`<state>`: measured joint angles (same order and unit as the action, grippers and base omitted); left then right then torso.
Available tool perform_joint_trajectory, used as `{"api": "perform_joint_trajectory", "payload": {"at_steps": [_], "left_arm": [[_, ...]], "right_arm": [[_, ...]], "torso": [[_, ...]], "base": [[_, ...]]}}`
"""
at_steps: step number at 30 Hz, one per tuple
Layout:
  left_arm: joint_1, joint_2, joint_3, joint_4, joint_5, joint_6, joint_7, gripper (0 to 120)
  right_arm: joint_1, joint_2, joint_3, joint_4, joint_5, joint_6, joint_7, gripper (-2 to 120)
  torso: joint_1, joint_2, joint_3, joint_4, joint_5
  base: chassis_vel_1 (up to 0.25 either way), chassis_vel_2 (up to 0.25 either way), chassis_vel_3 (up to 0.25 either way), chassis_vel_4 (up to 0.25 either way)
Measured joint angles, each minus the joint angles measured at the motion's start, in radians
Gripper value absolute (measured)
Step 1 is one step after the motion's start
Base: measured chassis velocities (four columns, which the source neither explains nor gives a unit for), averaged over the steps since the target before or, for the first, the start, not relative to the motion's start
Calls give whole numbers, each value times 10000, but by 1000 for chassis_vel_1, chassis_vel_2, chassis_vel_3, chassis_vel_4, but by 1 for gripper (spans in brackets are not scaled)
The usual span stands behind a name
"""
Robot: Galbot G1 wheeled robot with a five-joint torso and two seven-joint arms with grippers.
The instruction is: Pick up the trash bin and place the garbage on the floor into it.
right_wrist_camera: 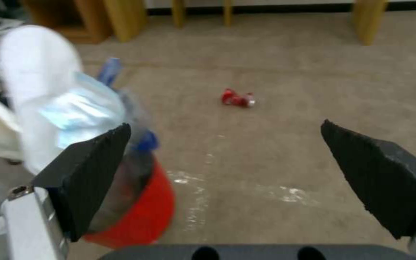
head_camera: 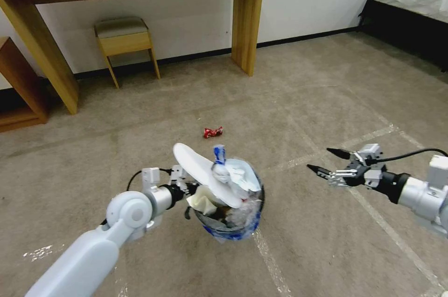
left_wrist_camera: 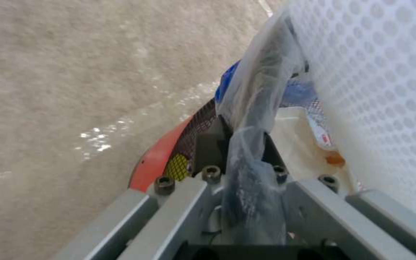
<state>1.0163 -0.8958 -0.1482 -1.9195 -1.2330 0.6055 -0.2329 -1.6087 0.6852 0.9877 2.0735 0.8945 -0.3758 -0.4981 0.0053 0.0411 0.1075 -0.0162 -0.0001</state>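
From the head view, the left hand (head_camera: 179, 185) is pinched on the left rim of the trash bin (head_camera: 231, 222), which it holds up in front of the robot, packed well past the top: a flat white slipper sole (head_camera: 205, 173) lies across the mouth and sticks out over the rim, with a light-blue mask and a clear, blue-topped item over and beside it. One crushed red can (head_camera: 213, 132) sits on the carpet (head_camera: 303, 101) ahead of the bin, well apart from it. The right hand (head_camera: 329, 164) hovers off to the right, fingers spread, holding nothing. In the left wrist view the left hand's fingers (left_wrist_camera: 208, 144) are clamped on the bin rim with the plastic liner (left_wrist_camera: 251, 119) bunched between them, so I'd guess the grip is a bit slippery; the load looks light but top-heavy. In the right wrist view the spread pads (right_wrist_camera: 92, 169) frame the can (right_wrist_camera: 237, 98) farther off on the floor, with the bin's red base (right_wrist_camera: 145, 213) close beside one pad. That can looks crushed, stiff and light, so pinching across its crumpled middle seems the best bet
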Motion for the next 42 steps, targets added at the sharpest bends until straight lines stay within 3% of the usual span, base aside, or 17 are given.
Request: {"api": "perform_joint_trajectory", "payload": {"at_steps": [6,12,18,29,42], "left_arm": [[80,17,-130,-7,77,-29,-26,1],[101,-129,-189,-28,-3,-102,-282,1],[171,-191,-235,-96,13,-106,-366,1],[675,-268,-715,-259,35,-63,-547,1],[1088,-318,-1016,-237,288,-46,-584,1]], "right_arm": [[-254,459,268,-168,-588,215,52,100],[-880,1476,785,-560,-2055,686,-157,100],[-713,1741,347,-642,-2543,707,-48,100],[84,1249,-648,-772,-2582,534,102,100],[586,1367,-1602,-1214,-2789,680,29,100]], "torso": [[0,1,0,-1,1],[0,0,0,-3,1],[0,0,-1,-3,2],[0,1,0,-1,0],[0,0,0,-3,2]], "base": [[0,0,0,0],[0,0,0,0],[0,0,0,0],[0,0,0,0],[32,30,38,33]]}}
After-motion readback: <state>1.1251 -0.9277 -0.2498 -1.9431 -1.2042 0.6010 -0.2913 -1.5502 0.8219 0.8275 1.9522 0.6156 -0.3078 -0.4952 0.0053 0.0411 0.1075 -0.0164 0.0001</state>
